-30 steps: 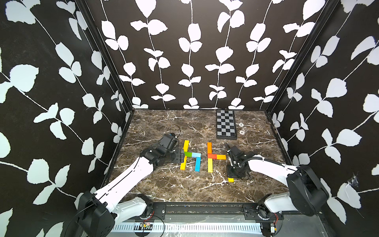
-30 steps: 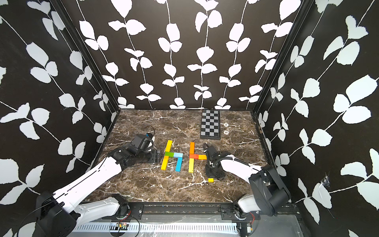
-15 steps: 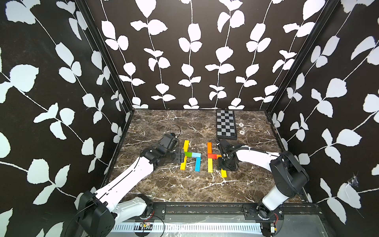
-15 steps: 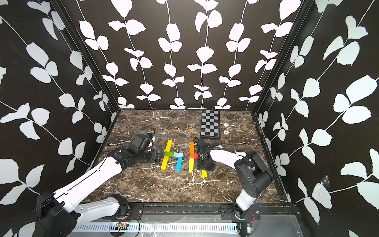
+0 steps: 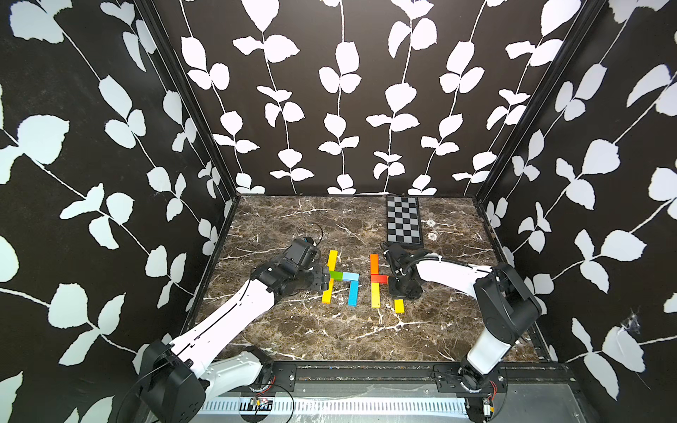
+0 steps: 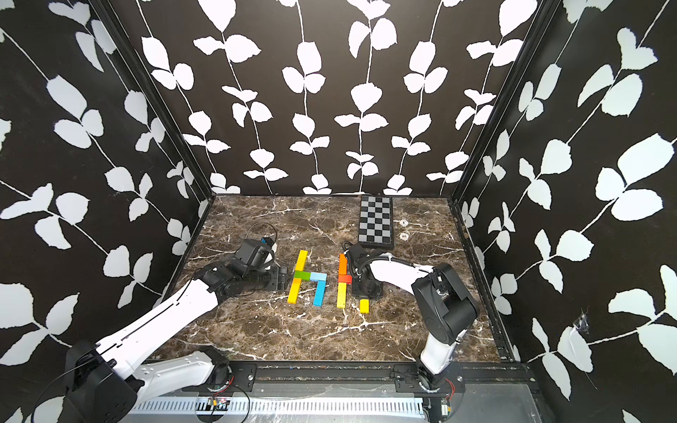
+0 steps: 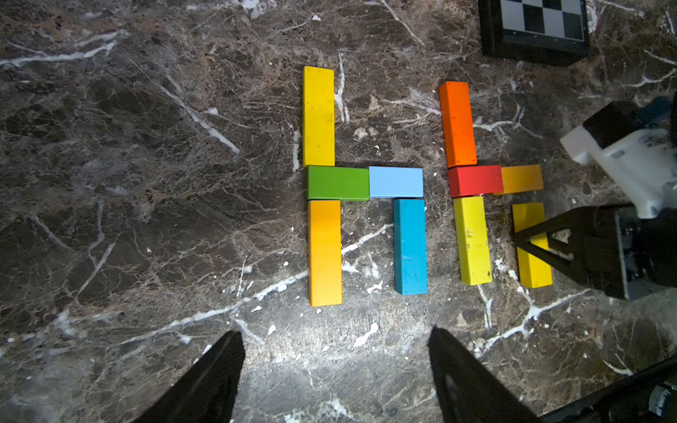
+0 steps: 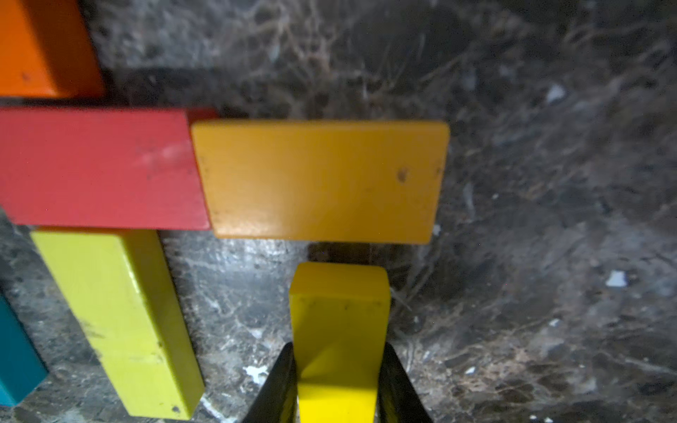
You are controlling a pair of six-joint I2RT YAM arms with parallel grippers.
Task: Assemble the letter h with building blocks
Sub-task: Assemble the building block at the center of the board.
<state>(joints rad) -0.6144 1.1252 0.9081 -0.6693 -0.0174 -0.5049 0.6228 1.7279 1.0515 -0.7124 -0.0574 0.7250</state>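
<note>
Your two top views sit high at the front, staring down at the whole marble table (image 5: 329, 329), near-identical. Your left wrist cam looks down on all the building blocks (image 7: 337, 183) from fairly close; your right wrist cam is way nearer, sharing just the red block (image 8: 99, 168) and its neighbours.

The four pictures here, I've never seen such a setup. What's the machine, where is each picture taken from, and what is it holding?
This is a robot with two white arms, each ending in a black two-finger gripper. Two pictures look down from overhead, nearly alike; two come from cameras on the wrists. On the brown marble table lie glossy coloured rectangular blocks: five form a letter h, four more start a second. A black-and-grey checkered board lies at the back. The left gripper is open and empty. The right gripper is shut on a yellow block.
</note>
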